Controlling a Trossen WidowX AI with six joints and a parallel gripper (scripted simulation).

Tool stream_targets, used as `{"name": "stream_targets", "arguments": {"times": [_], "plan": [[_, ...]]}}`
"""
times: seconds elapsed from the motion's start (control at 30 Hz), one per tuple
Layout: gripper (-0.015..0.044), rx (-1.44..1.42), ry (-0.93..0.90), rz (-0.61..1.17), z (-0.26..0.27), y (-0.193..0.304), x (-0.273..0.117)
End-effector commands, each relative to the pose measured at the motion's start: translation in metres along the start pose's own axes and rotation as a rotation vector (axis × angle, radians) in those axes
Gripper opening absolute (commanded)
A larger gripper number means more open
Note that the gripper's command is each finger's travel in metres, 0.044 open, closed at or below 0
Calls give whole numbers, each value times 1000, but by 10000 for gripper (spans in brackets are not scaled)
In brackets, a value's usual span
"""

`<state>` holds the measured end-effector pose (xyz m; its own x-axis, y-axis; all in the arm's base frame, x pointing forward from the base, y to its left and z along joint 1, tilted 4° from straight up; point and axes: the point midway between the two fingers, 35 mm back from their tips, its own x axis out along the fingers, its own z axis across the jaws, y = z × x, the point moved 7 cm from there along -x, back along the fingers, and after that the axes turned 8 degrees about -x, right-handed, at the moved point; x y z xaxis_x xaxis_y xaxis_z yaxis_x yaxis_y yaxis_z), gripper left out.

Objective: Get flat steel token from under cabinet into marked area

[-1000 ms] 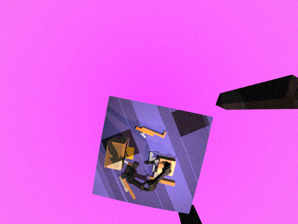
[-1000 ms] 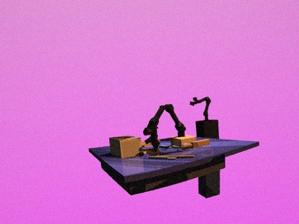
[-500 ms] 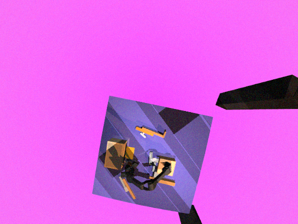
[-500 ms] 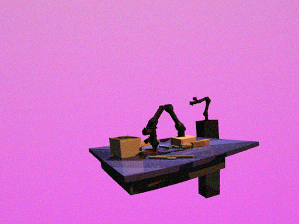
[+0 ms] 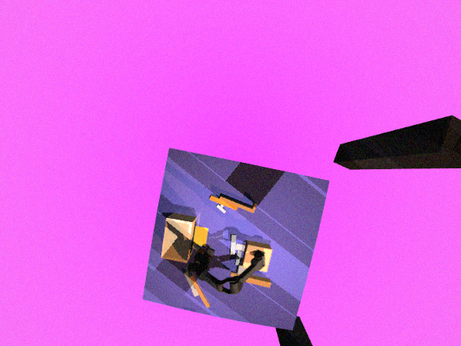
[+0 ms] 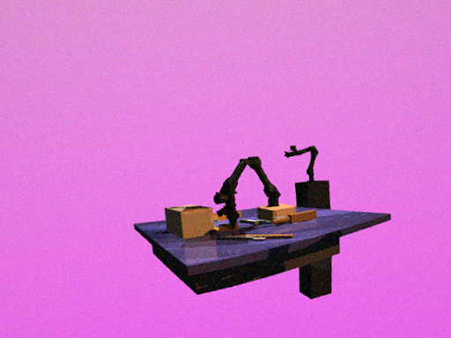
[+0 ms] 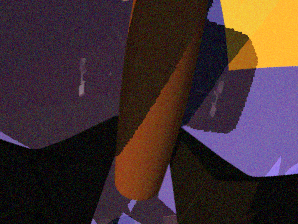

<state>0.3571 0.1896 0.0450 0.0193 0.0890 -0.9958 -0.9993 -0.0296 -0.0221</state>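
1. Claw (image 5: 201, 261) (image 6: 233, 224) (image 7: 145, 127) of mine is partly open, its black fingers pinching an orange-brown rounded rod (image 7: 147, 107) from either side; the rod's blunt end shows between them.
2. My dark jointed arm (image 5: 233, 288) (image 6: 251, 161) rises from a tan block (image 5: 268, 264) (image 6: 278, 211), bends, and brings the claw down low over the purple-blue counter (image 5: 291, 229) (image 6: 345, 220) (image 7: 270, 125). I cannot tell whether the rod touches it.
3. Near my claw stands the tan box-shaped cabinet (image 5: 175, 234) (image 6: 197, 222), with the flat yellow marked area (image 5: 201, 235) (image 7: 267, 32) just in front.
4. Where the flat steel token lies, I cannot tell; the gap under the cabinet is too dark and small to read.
5. On the side of my claw away from the yellow patch, a slim orange bar (image 5: 202, 294) (image 6: 276, 234) lies beside a pale grey piece (image 5: 192, 288). Well apart from my claw, beyond the patch, lies an orange hooked bar (image 5: 234, 204).
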Motion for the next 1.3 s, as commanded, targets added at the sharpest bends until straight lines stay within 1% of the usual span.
{"name": "stream_targets", "arguments": {"times": [0.0,1.27], "plan": [[0,1,14,-4,-8,1,1],[0,1,17,-3,-48,6,1]]}}
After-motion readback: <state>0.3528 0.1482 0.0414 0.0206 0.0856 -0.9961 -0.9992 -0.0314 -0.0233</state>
